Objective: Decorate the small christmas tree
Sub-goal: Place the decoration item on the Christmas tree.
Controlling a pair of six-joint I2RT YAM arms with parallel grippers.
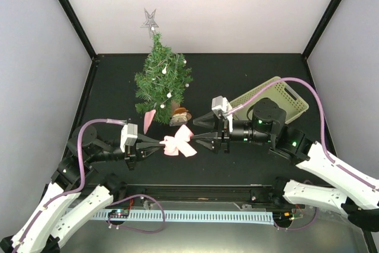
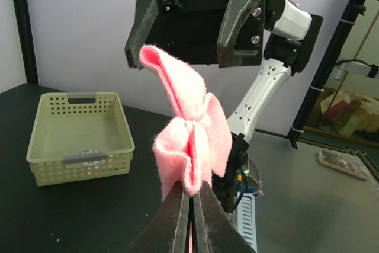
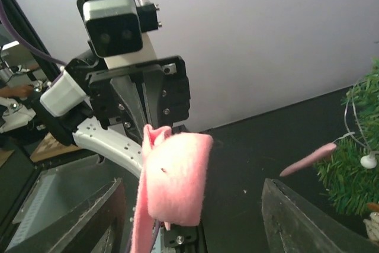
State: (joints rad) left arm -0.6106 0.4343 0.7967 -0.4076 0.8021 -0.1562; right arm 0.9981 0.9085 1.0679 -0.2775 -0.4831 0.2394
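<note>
Pink felt: the bow (image 1: pixel 179 144) hangs clear of the table, its long axis running left to right along the line between the two claws.
Grip on left: the left gripper (image 1: pixel 160 143) has its fingers pressed together, pinching one end of the bow.
Grip on right: the right gripper (image 1: pixel 195 133) faces it with fingers spread. The bow's free loop lies between them, nearer one finger; I cannot tell whether it touches.
Place of the small christmas tree (image 1: pixel 161 78): upright at the back of the table, just beyond the bow and slightly left, away from the arm bases. It carries a star (image 1: pixel 149 20) and white beads.
Nearer arm: the left claw sits almost straight in front of the tree; the right is off to one side.
Surface: a flat black table (image 1: pixel 237 69).
Room: a pink strip (image 1: pixel 148 118) hangs from a lower branch and a brown piece (image 1: pixel 180 115) lies at the tree's foot. The green basket (image 1: pixel 293 100) sits well apart behind the right arm. The front branches look reachable, I judge.
</note>
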